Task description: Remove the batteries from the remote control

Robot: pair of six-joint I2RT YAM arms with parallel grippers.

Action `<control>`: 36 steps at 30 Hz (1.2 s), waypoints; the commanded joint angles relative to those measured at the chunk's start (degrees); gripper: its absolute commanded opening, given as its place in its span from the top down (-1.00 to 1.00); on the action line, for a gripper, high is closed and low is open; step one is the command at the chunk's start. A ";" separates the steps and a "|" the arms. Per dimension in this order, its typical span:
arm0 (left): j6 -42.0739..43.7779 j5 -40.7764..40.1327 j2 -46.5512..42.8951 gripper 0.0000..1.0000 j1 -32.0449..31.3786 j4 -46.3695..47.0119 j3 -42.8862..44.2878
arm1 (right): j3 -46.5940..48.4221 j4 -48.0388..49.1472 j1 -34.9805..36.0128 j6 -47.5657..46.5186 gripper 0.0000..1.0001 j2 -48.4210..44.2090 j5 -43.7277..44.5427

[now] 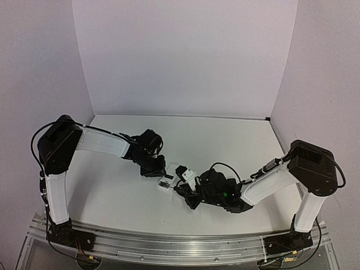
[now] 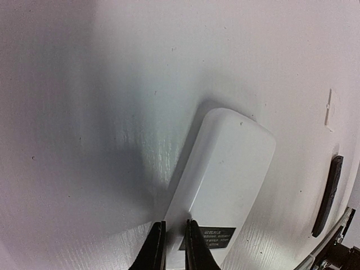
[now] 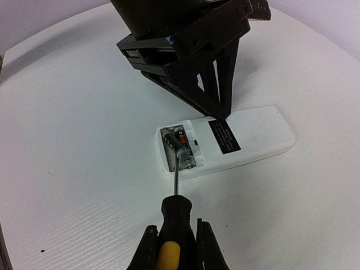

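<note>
Remote lies back-up on the table, between the 2 grippers. The top view shows it only as a small white patch with 2 dark marks, and both grippers are dark lumps there with their jaws unreadable. Right wrist view: the battery bay at the remote's end is open and uncovered. Batteries sit inside, one with an orange mark; the screwdriver shaft crosses them, so the count is hard to make out. Right gripper is clamped on the yellow-and-black handle of the screwdriver, with the tip in the bay against a cell. The finger bases are cut off by the lower frame edge. Left gripper comes down on the remote beside its black label, next to the bay. Left wrist view shows what the other views do not: the left fingers stand almost together with only a narrow slit between them, pinching the edge at the label end of the remote. The bay is out of frame here and the label text is too blurred to read. A dark strip shows to one side of the remote, apart from it; identity unclear.
</note>
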 commanded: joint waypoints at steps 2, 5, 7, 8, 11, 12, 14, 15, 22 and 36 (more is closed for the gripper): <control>-0.91 3.61 7.59 0.82 -2.44 -14.01 -6.03 | 3.76 2.89 1.34 -5.52 1.00 -0.50 2.03; -0.96 3.61 7.75 0.83 -2.44 -14.10 -6.07 | 4.47 3.97 2.13 -7.39 1.00 -1.10 2.57; -0.90 3.62 7.79 0.83 -2.44 -14.10 -6.08 | 5.27 4.42 3.14 -9.58 1.00 -1.46 3.65; -0.88 3.55 7.78 0.84 -2.44 -14.10 -6.09 | 5.74 4.57 3.78 -10.78 1.00 -1.60 4.41; -0.80 3.52 7.83 0.84 -2.42 -14.19 -5.99 | 6.44 5.45 4.62 -12.12 1.00 -2.10 5.03; -0.80 3.54 7.83 0.85 -2.44 -14.20 -5.96 | 6.58 5.73 4.89 -12.38 1.00 -2.25 5.44; -0.62 3.41 7.91 0.85 -2.44 -14.30 -5.90 | 7.08 6.35 5.55 -13.58 1.00 -2.54 6.37; -0.59 3.39 7.95 0.85 -2.44 -14.31 -5.81 | 7.41 6.43 5.81 -13.90 1.00 -2.58 6.47; -0.59 3.16 7.67 0.85 -2.44 -14.20 -5.71 | 6.16 5.17 6.23 -12.47 1.00 -3.28 8.03; -1.58 4.06 3.65 0.63 -2.44 -12.15 -4.59 | -2.08 -9.35 6.30 -0.95 1.00 -14.99 13.73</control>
